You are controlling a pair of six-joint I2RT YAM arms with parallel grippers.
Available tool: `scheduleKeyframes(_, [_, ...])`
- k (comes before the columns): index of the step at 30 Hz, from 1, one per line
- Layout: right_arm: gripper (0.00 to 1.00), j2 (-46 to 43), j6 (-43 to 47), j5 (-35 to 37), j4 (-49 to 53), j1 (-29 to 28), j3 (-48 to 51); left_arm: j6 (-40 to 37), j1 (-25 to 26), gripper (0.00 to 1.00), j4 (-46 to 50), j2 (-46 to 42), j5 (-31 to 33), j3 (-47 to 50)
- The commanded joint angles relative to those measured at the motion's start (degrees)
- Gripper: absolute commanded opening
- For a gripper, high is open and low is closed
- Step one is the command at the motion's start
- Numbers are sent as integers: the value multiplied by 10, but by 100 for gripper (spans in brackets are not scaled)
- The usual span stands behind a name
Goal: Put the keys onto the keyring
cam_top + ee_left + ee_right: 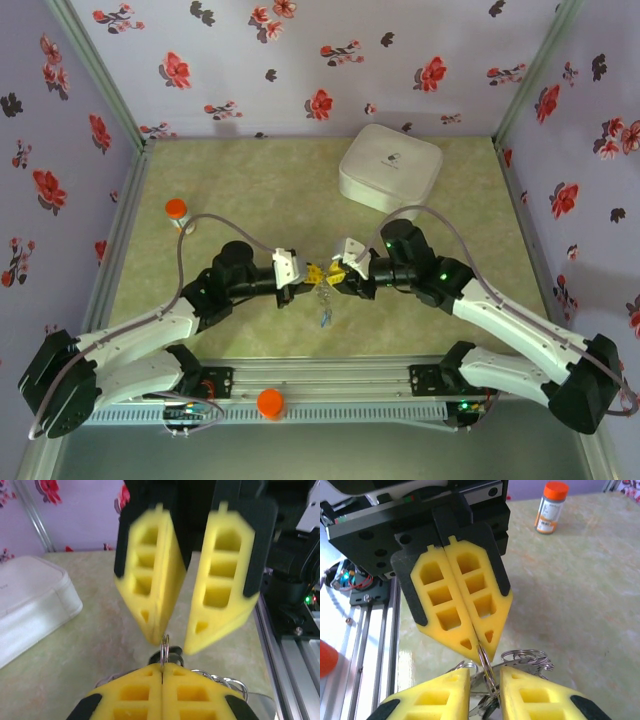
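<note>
A thin metal keyring (pixel 164 647) stands edge-on between the two grippers, above the table's near middle. My left gripper (pixel 162 669) is shut on its rim, which also shows in the right wrist view, where the left gripper (pixel 482 647) pinches the keyring (pixel 488 673) from above. My right gripper (pixel 485 679) is open, its yellow fingers either side of the ring with a gap on each side. The keys (pixel 325 312) dangle below the grippers, one with a blue head. Close up, the keys (pixel 484 708) are a dark and silver cluster, partly hidden.
A white rounded square box (pixel 390 165) sits at the back right. An orange-capped bottle (pixel 176 212) stands at the left. Another orange cap (pixel 270 402) is on the front rail (pixel 330 380). Small loose rings (pixel 525 657) hang beside the keys. Flowered walls close three sides.
</note>
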State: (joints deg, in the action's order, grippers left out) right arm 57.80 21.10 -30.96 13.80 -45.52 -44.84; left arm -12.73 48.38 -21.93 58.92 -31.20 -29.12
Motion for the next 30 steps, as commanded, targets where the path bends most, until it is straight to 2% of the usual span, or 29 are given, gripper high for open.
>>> scheduleKeyframes(1, [20,-19,-38,-21,-64,1,19,26,1,0,-87,-8,-29,5])
scheduleKeyframes(11, [0,-26,-24,-22,-41,1,14,34,0,0,-104,2,-29,11])
scheduleKeyframes(12, [0,-24,-20,-23,-33,0,9,29,0,8,-97,0,-23,9])
scheduleKeyframes(14, [0,-17,-11,-23,-10,1,-6,16,0,34,-69,-2,5,4])
scheduleKeyframes(15, [0,-13,-3,-20,8,-1,-16,8,1,39,-50,-3,25,-1])
scheduleKeyframes(16, [0,-7,7,-11,26,-5,-27,-3,1,39,-33,-5,39,-7])
scheduleKeyframes(18, [0,8,47,41,90,-25,-59,-35,3,38,30,-6,51,-28])
scheduleKeyframes(20, [0,23,79,100,136,-49,-84,-55,5,32,74,-3,52,-46])
scheduleKeyframes(24, [0,57,112,173,188,-78,-120,-75,14,25,111,10,43,-67])
scheduleKeyframes(28, [0,77,117,186,194,-93,-138,-83,19,13,120,21,33,-76])
scheduleKeyframes(30, [0,79,114,176,186,-97,-141,-86,21,3,119,23,31,-76])
